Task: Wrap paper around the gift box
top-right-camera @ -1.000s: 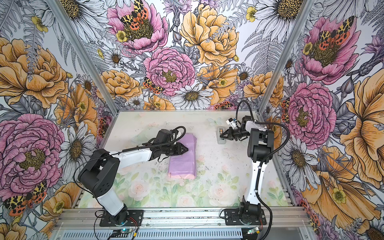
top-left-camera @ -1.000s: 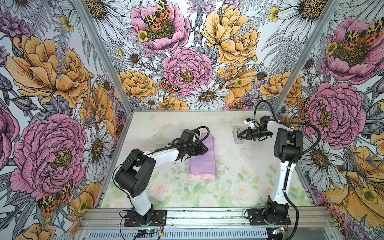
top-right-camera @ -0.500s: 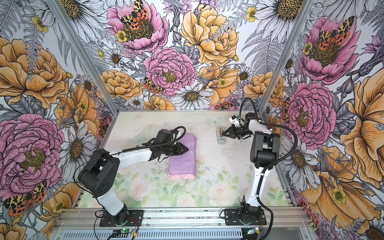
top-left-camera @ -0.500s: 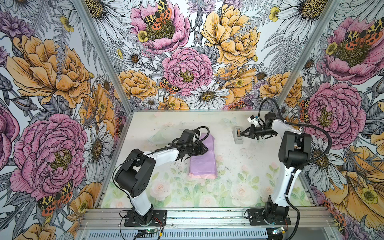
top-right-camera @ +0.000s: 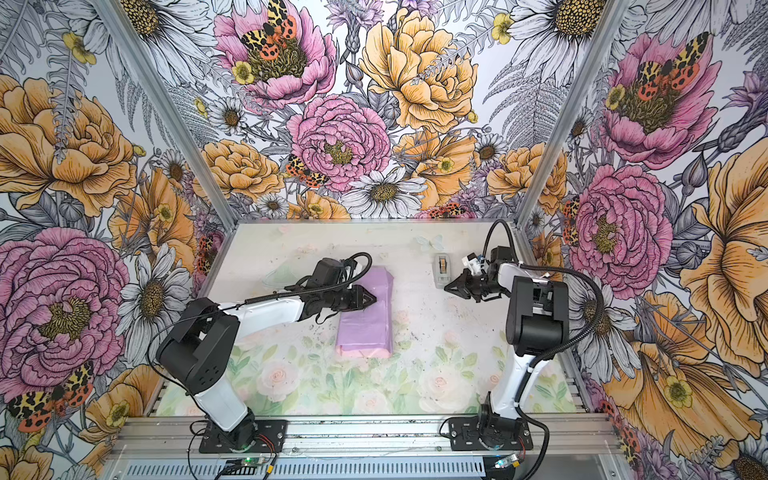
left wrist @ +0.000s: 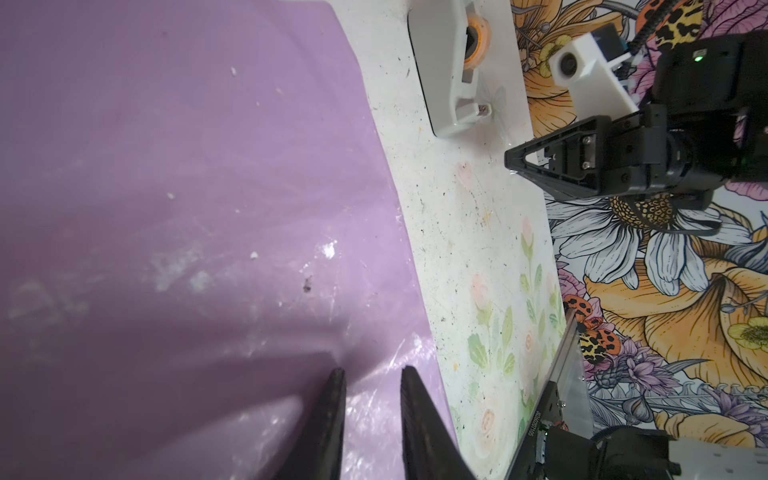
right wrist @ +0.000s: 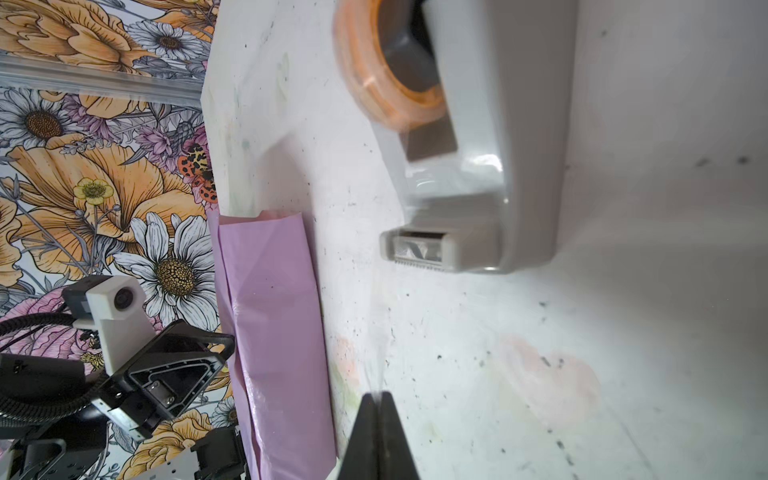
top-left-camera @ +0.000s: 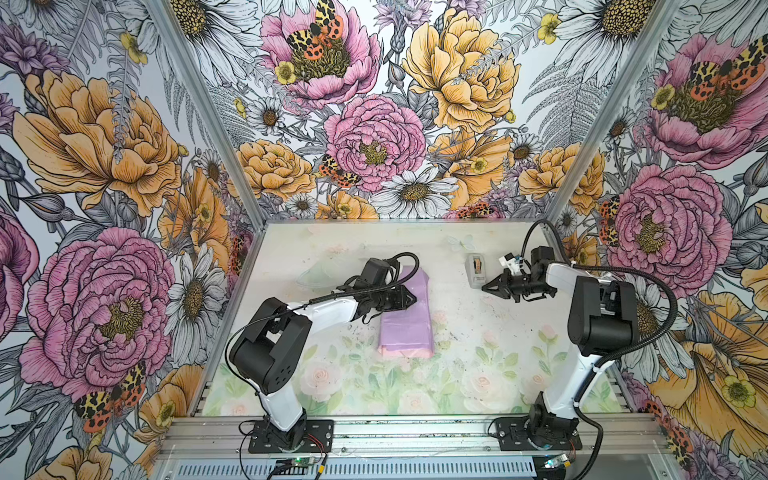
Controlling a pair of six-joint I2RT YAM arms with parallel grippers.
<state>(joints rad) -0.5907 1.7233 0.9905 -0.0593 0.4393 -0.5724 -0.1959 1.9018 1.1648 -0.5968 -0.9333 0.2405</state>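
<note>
well, start with the desk [top-left-camera: 457,374]: its floral top carries a long lilac parcel near the middle and a grey tape dispenser [top-left-camera: 476,270] well apart from it, toward your right arm's side. the parcel is the paper [right wrist: 270,311], folded lengthwise over the gift box [top-left-camera: 406,332], which shows only as the shape under the sheet. both ends are not yet folded in, and a pale pink lip shows at the near end in both top views.

treat the sheet as thin, light and glossy. it will likely slide under a hard fingertip, spring back from any fold that isn't pinned, and tear if you drag it. the box beneath is the stiff part, so press where it backs the paper, on the top face. pinch only the loose end flaps when you come to fold them.

your left pincer [left wrist: 370,374] has its jaws a little apart, with both tips down on the top of the paper and nothing clamped between them. your right pincer [right wrist: 378,395] is closed tight and hangs just beside the dispenser's cutter end. a faint glint at its tips may be a strip of tape, but it is too thin to be sure.
</note>
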